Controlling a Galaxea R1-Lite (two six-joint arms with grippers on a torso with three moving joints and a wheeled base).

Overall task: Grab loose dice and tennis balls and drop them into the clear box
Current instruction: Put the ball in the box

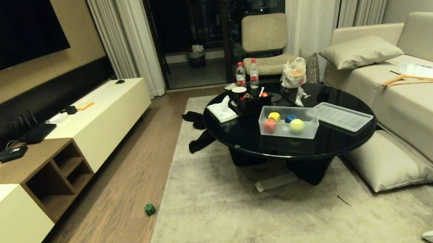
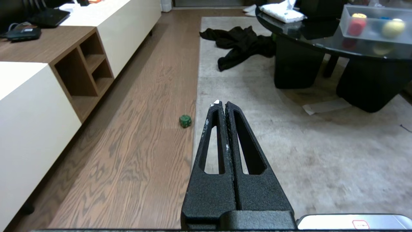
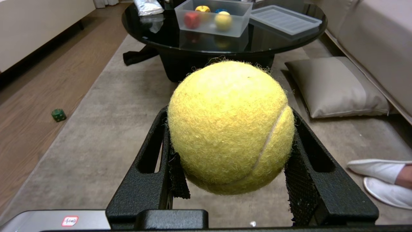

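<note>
Clamped between the black fingers of the right gripper [image 3: 230,151] is a fuzzy yellow-green tennis ball [image 3: 230,125], squeezed at its widest part so it sits steady, raised above the grey rug [image 3: 96,135] and facing the round black glossy surface [image 1: 242,135]. On that surface stands the clear rectangular plastic box [image 1: 288,122], its ribbed lid [image 1: 342,116] laid just beside it so the top is free for dropping; inside are a red die, a yellow die, a blue die and another tennis ball. The left gripper [image 2: 222,104] is empty, fingers pressed together, pointing over the rug edge. One small green die [image 1: 150,209] lies loose on the wooden floor [image 1: 102,232], probably the next pickup.
</note>
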